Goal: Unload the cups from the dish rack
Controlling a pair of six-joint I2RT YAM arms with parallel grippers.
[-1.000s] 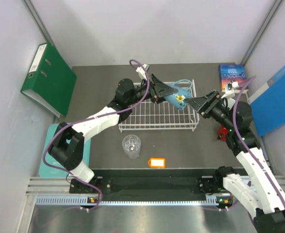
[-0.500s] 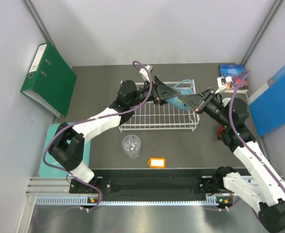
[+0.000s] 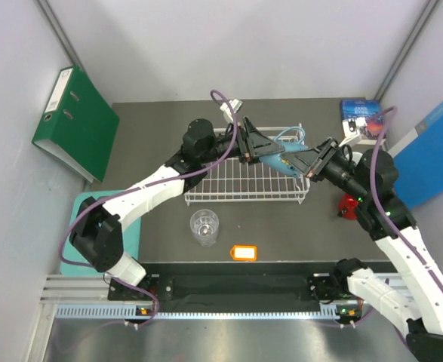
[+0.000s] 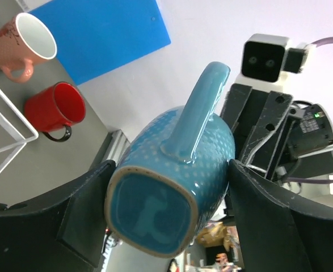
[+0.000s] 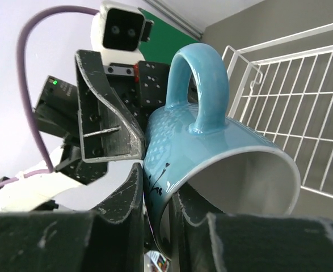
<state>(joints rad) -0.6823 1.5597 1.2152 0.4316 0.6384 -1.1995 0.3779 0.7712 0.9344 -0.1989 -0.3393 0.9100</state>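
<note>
- An orange tag (image 3: 244,253) is lying on the dark table (image 3: 149,143) closest to the arm bases, at about six o'clock from the dish rack (image 3: 244,198).
- The glass tumbler (image 3: 204,227) is standing upright on the table just outside the rack, at about seven o'clock from it and apart from both arms.
- The light blue mug (image 3: 280,156) is hanging in the air over the far right part of the rack, at about two to three o'clock from the rack's middle. It is lying on its side, with its base facing the left arm and its mouth facing the right arm.
- The left gripper (image 4: 171,170) is holding the mug's body near the base, one finger pressing on each side.
- The right gripper (image 5: 157,187) is clamping the mug's wall at the rim, one finger outside and one inside the mouth.
- The red mug (image 3: 347,205) is sitting on the table at about three o'clock from the rack, partly hidden by the right arm.
- The pink mug (image 4: 21,48) is showing in the left wrist view, near the red mug and beside the blue folder (image 3: 432,154).
- A green binder (image 3: 74,121) is leaning at about ten o'clock from the rack, and a book (image 3: 361,113) is lying at about two o'clock.
</note>
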